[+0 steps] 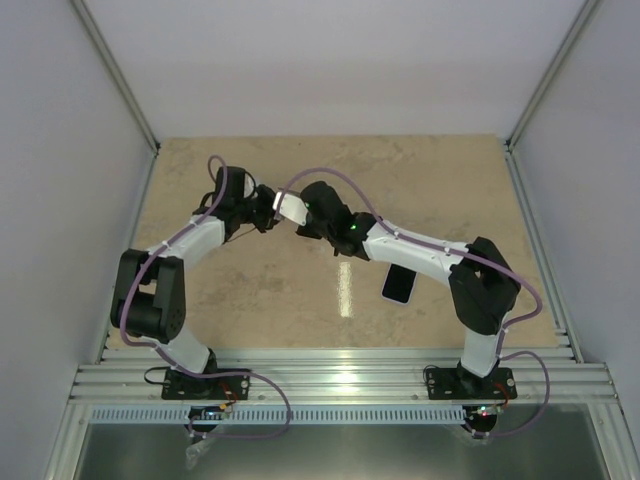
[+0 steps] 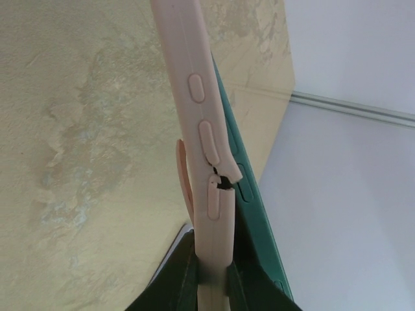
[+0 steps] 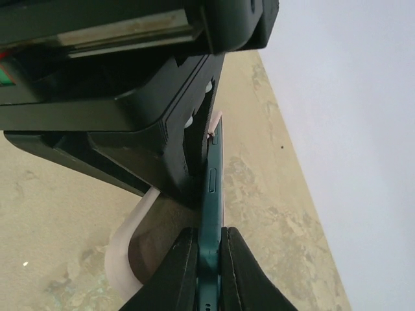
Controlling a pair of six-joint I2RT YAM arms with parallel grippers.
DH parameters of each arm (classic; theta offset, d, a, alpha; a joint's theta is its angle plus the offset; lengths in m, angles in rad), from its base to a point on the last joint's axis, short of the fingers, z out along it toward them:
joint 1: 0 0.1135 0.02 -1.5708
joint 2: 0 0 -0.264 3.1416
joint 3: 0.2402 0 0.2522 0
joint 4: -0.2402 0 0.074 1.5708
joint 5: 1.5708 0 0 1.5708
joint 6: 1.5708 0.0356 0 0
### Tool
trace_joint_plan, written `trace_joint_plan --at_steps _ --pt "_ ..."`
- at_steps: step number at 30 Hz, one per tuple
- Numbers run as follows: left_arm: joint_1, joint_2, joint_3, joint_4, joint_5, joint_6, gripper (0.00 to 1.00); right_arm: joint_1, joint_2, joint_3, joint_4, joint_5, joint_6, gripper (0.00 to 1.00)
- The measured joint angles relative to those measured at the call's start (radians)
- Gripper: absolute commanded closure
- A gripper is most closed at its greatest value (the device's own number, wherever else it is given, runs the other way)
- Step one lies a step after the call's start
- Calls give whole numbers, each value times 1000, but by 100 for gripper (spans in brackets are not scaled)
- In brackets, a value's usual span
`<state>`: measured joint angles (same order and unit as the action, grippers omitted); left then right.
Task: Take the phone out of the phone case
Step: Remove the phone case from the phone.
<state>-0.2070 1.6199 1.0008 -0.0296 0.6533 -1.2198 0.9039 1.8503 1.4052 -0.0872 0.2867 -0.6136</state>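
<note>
While both arms meet above the middle of the table (image 1: pixel 250 290), we have the left gripper (image 2: pixel 213 272) clamped on the thin side wall of the pink phone case (image 2: pixel 198 97) and the right gripper (image 3: pixel 209 259) clamped on the edge of the teal phone (image 3: pixel 211 188), so the two are held in the air between us rather than resting on anything. We judge the worst risk to lie in the case itself. Its side wall is already split just below the moulded buttons, and a hard or crooked pull could run that tear further. The phone is pinched only along a narrow edge, so if the case grips it tightly at the far corners, our right fingers may slide off and the phone could drop to the table. Twisting the two arms against each other could also bend the phone instead of freeing it. Seen from the left wrist, the teal edge lies just beside the pink wall and stands apart from it low down, so we take the phone to be only partly freed on this side. Its long axis runs from one gripper toward the other, roughly across the table, and the buttoned side edge faces the left wrist camera. We cannot tell which way its screen points.
</note>
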Motion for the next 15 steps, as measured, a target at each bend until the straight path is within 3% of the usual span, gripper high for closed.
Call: trace_joint_plan --at_steps 15 --pt "-20 4 40 -77 -73 89 100 -32 -1 27 -47 -55 4 100"
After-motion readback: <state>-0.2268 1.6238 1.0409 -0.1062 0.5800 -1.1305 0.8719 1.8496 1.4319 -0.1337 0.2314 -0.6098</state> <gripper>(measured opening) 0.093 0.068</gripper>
